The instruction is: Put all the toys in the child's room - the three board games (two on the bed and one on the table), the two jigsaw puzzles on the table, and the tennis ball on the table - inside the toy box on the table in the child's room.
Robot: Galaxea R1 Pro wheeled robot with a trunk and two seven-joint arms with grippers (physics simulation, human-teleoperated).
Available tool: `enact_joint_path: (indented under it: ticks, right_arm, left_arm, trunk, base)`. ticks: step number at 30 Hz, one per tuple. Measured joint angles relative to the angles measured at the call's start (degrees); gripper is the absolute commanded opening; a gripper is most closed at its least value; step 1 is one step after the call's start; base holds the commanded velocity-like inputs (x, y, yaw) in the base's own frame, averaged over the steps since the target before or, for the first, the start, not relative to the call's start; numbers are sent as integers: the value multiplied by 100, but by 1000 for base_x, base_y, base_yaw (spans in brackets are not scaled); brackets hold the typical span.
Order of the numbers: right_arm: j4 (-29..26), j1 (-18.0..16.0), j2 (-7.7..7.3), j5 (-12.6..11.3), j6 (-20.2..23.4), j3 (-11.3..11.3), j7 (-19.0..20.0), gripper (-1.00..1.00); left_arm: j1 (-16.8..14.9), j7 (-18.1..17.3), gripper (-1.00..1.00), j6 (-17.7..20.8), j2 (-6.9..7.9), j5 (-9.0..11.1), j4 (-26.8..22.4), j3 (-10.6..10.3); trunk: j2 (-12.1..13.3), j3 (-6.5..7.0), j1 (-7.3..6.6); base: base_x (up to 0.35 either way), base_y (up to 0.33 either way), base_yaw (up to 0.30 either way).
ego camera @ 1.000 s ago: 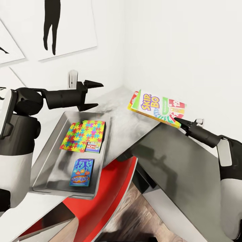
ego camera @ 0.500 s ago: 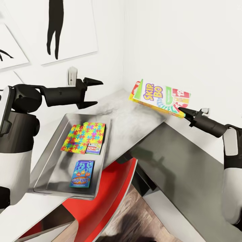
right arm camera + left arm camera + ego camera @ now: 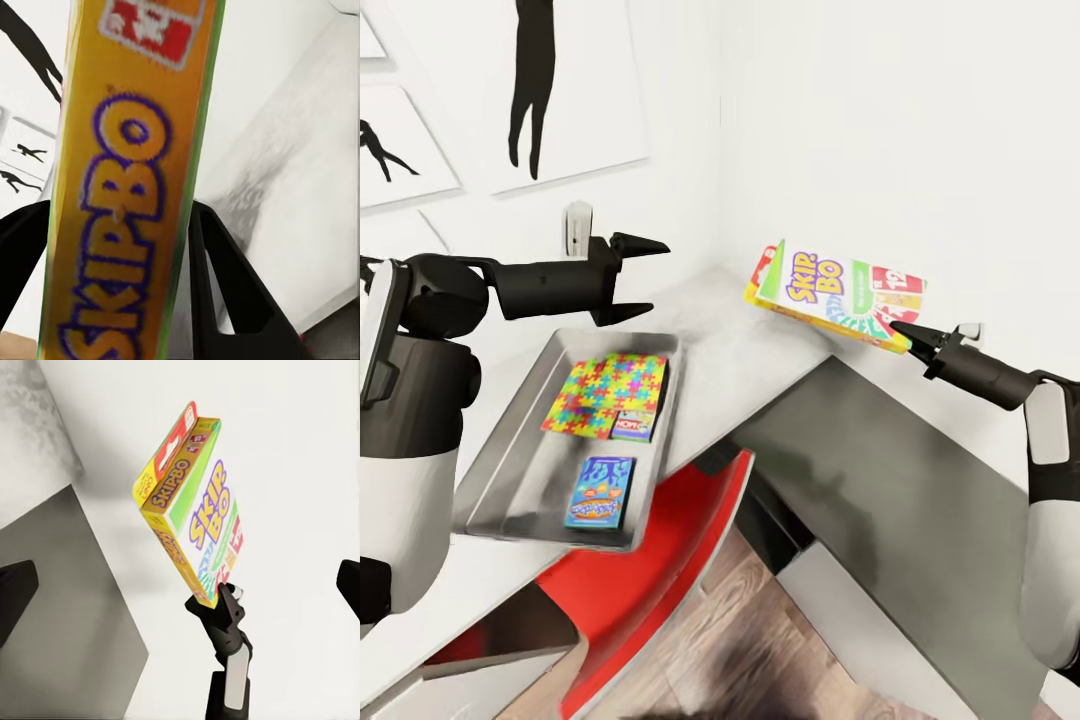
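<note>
Fingers of the right gripper [image 3: 903, 335] pinch one corner of a board game [image 3: 830, 294], holding it in the air above the table [image 3: 760, 370]. Left gripper [image 3: 645, 278] hovers with jaws apart, empty, above the toy box [image 3: 510, 450], which holds a jigsaw puzzle [image 3: 603, 393]. Likely step: carrying. Next, swing the game leftward over the box and release.
</note>
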Motion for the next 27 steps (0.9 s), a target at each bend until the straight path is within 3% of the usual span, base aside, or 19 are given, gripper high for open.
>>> enact_joint_path:
  ticks: [11, 27]
  right_arm:
    - [-4, 18, 19, 10, -7, 11, -3, -100]
    - [-12, 12, 21, -28, 7, 176, -2, -100]
  left_arm:
    - [2, -4, 100, 0, 8, -1, 0, 1]
    - [-13, 25, 100, 80, 153, -1, 0, 66]
  trunk:
    - [0, 103, -1]
    - [0, 252, -3]
  base:
    - [-233, -97, 0]
    - [-30, -12, 0]
